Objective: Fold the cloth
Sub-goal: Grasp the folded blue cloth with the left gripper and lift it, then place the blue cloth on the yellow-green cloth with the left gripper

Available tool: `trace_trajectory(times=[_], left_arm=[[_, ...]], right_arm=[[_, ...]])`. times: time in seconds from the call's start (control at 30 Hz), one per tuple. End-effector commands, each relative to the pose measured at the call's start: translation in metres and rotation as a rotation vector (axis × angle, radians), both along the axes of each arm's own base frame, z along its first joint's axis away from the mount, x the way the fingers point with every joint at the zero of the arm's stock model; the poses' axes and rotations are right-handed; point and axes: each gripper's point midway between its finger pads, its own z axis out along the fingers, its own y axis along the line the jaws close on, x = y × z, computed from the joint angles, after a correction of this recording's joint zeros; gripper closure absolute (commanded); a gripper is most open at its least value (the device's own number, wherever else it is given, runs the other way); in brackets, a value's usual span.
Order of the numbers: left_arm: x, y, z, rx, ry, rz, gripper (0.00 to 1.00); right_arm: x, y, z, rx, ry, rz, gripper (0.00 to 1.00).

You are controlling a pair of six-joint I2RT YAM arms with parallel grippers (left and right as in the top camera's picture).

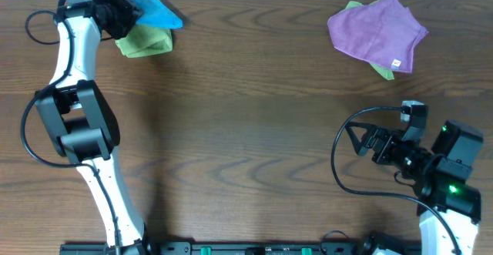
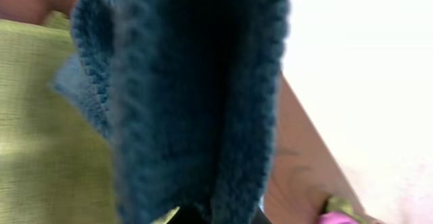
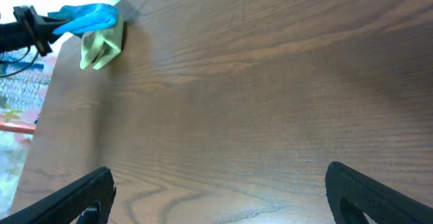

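Overhead, the left tool [image 1: 132, 13] pinches the cloth [image 1: 160, 11] just above the lime-green cloth [image 1: 146, 44].

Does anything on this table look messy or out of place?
Nothing is spilled or damaged, but the cloths are untidy. The blue cloth is bunched in the left gripper at the far left corner of the table, over a crumpled lime-green cloth. At far right, a purple cloth lies rumpled on another green cloth.
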Motion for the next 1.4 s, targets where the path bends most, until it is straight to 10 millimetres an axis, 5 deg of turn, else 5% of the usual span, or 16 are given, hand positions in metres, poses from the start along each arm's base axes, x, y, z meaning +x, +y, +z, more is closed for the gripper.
trace_trajectory(times=[0.0, 0.37, 0.47, 0.77, 1.37], left_arm=[[-0.001, 0.011, 0.002, 0.131, -0.024, -0.047, 0.94], [-0.022, 0.045, -0.019, 0.313, 0.073, -0.061, 0.89], [-0.025, 0.053, -0.022, 0.336, 0.09, -0.053, 0.75], [-0.029, 0.06, -0.023, 0.359, 0.104, -0.048, 0.03], [-0.048, 0.06, 0.072, 0.501, -0.014, -0.086, 0.04]], right_arm=[[-0.002, 0.001, 0.0, 0.021, 0.002, -0.003, 0.01], [-0.002, 0.001, 0.0, 0.021, 0.002, -0.003, 0.01], [-0.002, 0.001, 0.0, 0.021, 0.002, -0.003, 0.01], [-0.002, 0.001, 0.0, 0.021, 0.002, -0.003, 0.01], [-0.002, 0.001, 0.0, 0.021, 0.002, -0.003, 0.01]])
